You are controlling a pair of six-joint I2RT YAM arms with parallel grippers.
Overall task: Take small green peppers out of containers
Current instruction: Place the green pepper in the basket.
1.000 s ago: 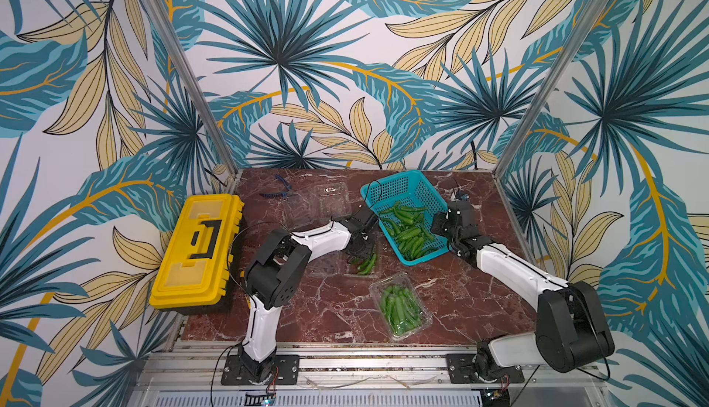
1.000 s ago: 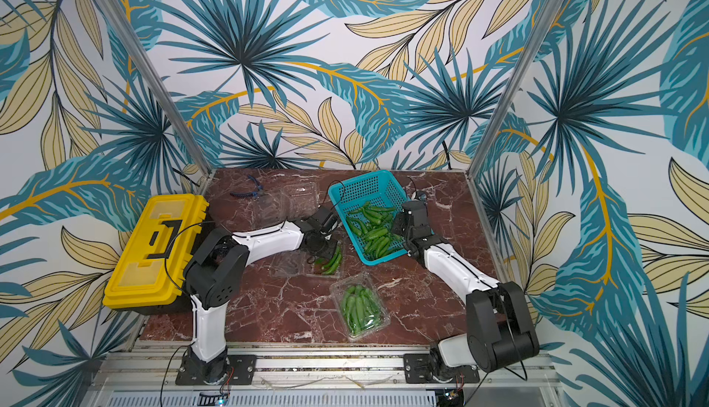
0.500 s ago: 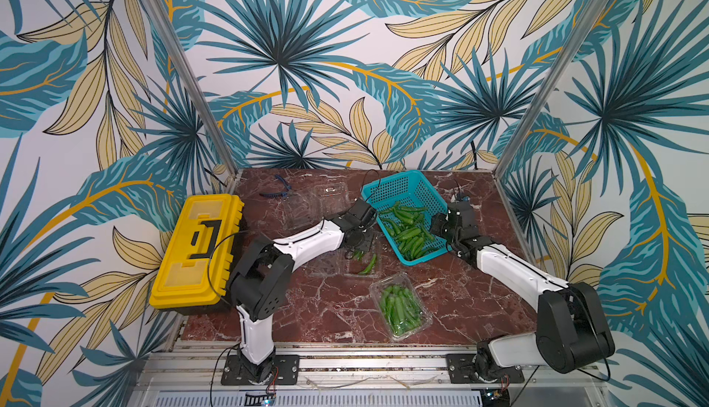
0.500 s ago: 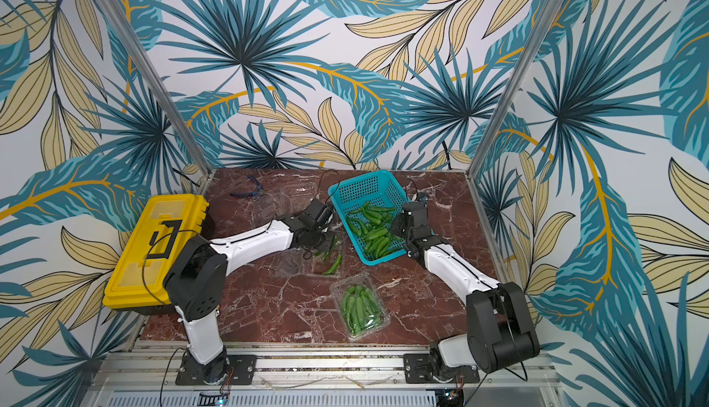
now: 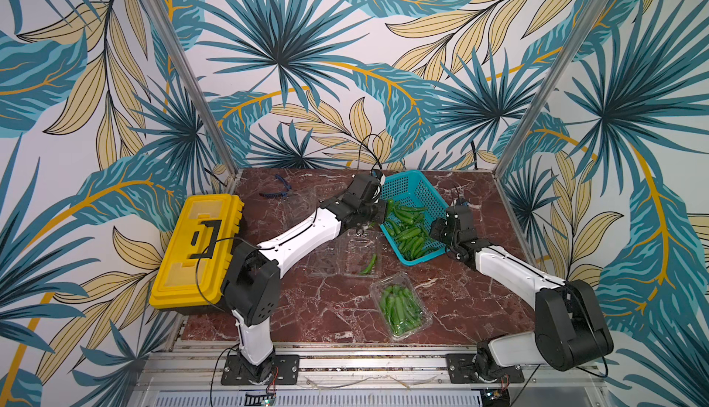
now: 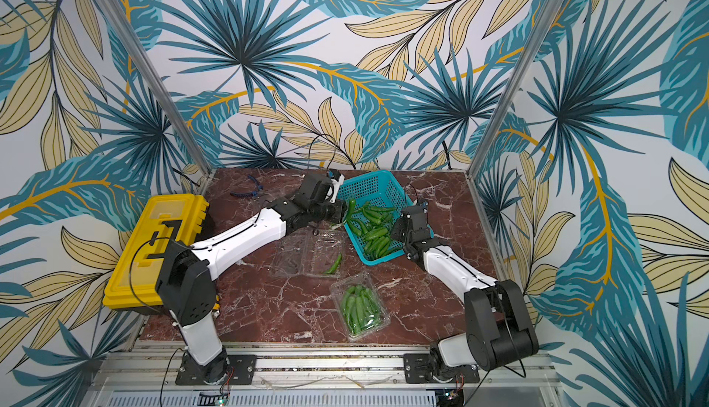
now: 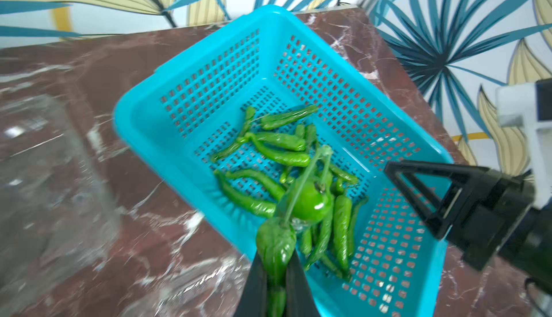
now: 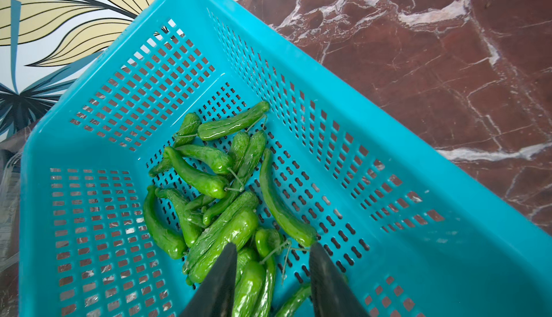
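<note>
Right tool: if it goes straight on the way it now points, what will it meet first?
Probably the slim glossy green peppers lying in the teal perforated plastic basket, though depth is unclear.

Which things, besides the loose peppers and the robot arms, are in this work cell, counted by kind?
Clear thin-plastic clamshell boxes: 3 (one open, one shut with small green peppers, one faint at the back)
Teal perforated plastic basket: 1
Yellow plastic toolbox with black handle: 1
Blue-handled pliers: 1
Total: 6
</note>
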